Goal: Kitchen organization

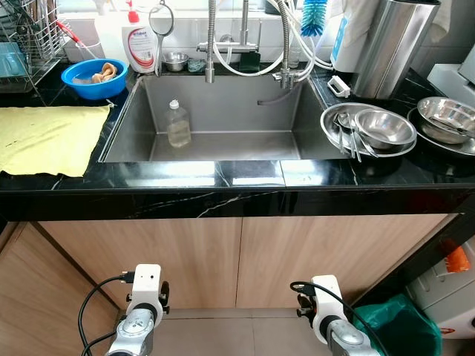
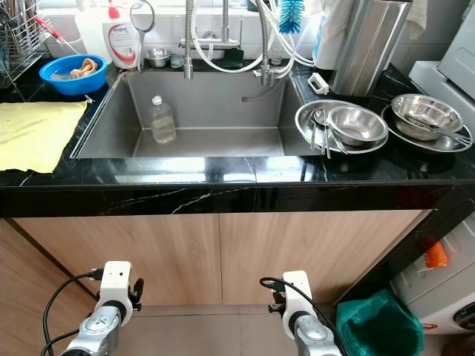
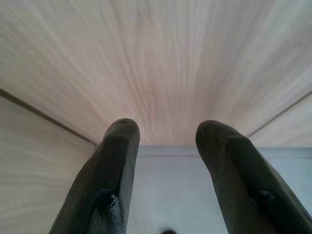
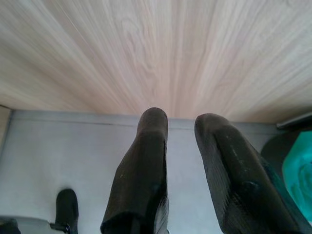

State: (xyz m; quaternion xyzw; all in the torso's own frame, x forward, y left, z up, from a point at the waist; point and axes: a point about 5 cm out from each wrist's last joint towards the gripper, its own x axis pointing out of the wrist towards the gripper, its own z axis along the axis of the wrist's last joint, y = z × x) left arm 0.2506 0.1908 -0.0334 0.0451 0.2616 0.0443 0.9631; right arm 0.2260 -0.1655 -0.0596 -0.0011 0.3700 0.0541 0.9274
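A steel sink is set into a black stone counter. A clear plastic bottle stands upright inside it. On the counter to the right, a steel bowl rests on a steel plate with utensils. Another steel bowl sits further right. Both arms hang low in front of the wooden cabinet doors. My left gripper is open and holds nothing. My right gripper points at the floor by the cabinet base, its fingers slightly apart and holding nothing.
A yellow cloth lies on the left counter, with a blue bowl, a soap bottle and a dish rack behind it. A tall steel canister stands back right. A green bag sits on the floor to the right.
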